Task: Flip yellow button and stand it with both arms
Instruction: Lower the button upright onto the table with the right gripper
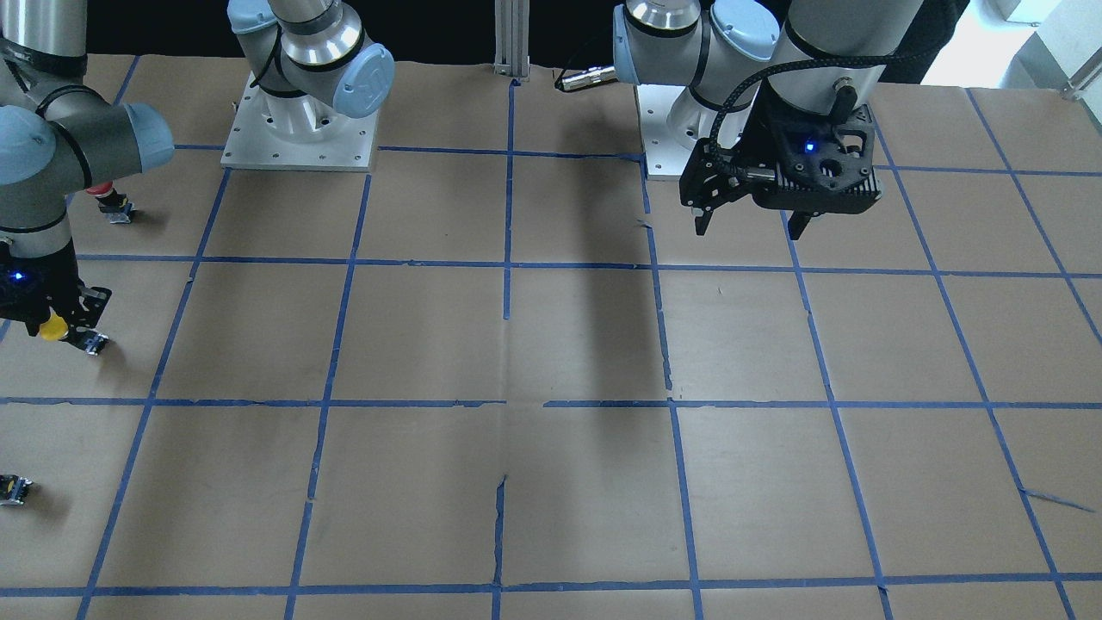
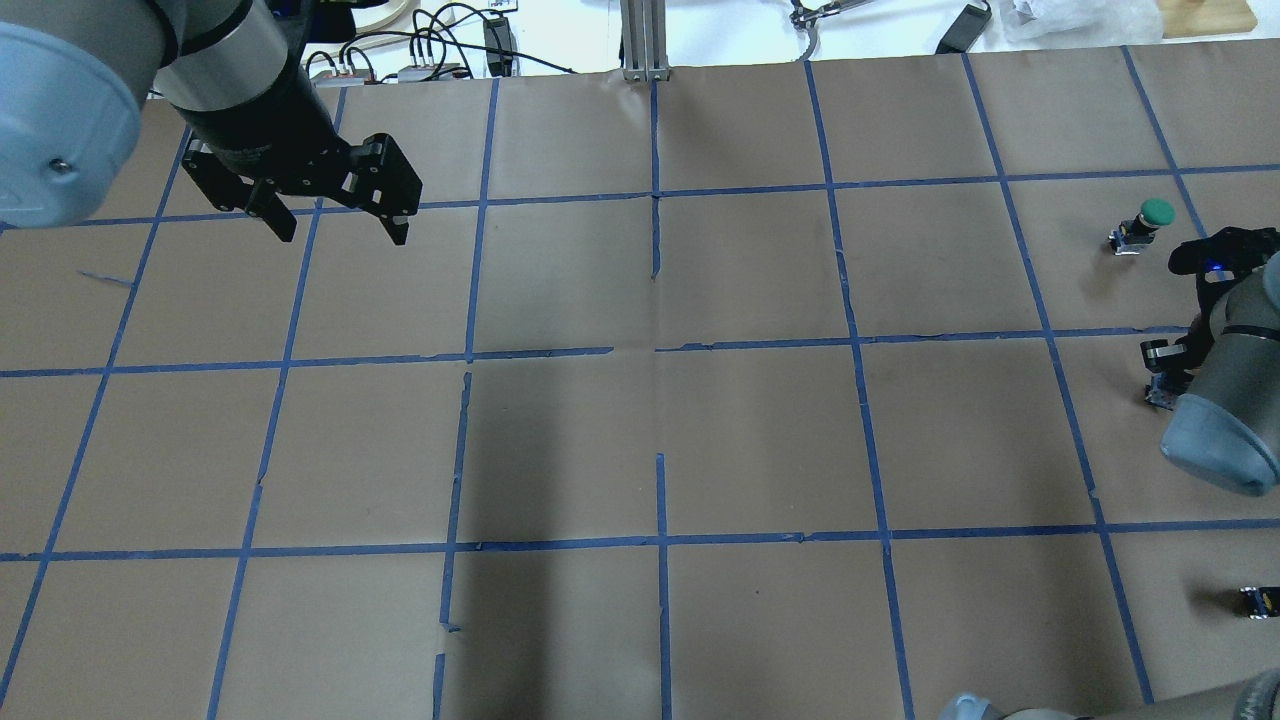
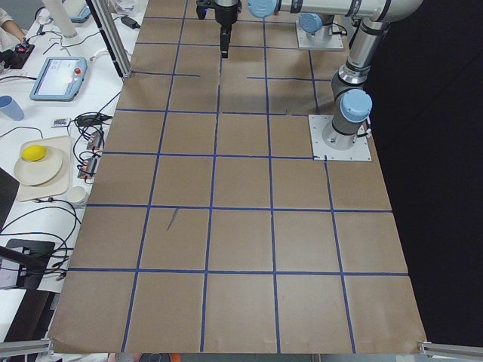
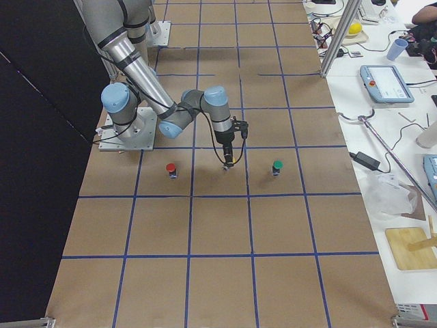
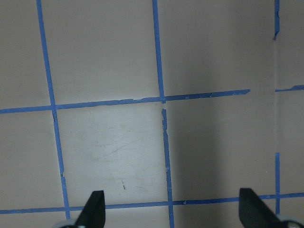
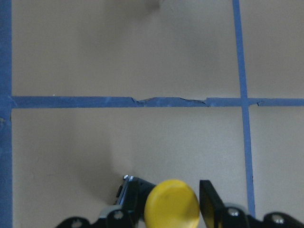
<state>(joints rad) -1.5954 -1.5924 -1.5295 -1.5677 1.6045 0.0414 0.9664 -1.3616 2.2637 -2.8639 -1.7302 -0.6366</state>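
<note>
The yellow button (image 6: 171, 204) sits between the fingers of my right gripper (image 1: 58, 331), which is shut on it and holds it tilted, low over the paper. Its yellow cap (image 1: 53, 327) and metal base (image 1: 95, 343) show in the front view. The side view shows this gripper pointing down at the table (image 4: 229, 158). In the overhead view the right gripper (image 2: 1172, 375) is mostly hidden by its own arm. My left gripper (image 2: 335, 228) is open and empty. It hangs above the table far from the button, and its fingertips (image 5: 95, 209) frame bare paper.
A red-capped button (image 1: 108, 202) stands on the robot's side of the right gripper, and a green-capped button (image 2: 1150, 222) stands beyond it. The small dark block at the edge of the overhead view is the red-capped button's base. Blue tape lines grid the brown paper.
</note>
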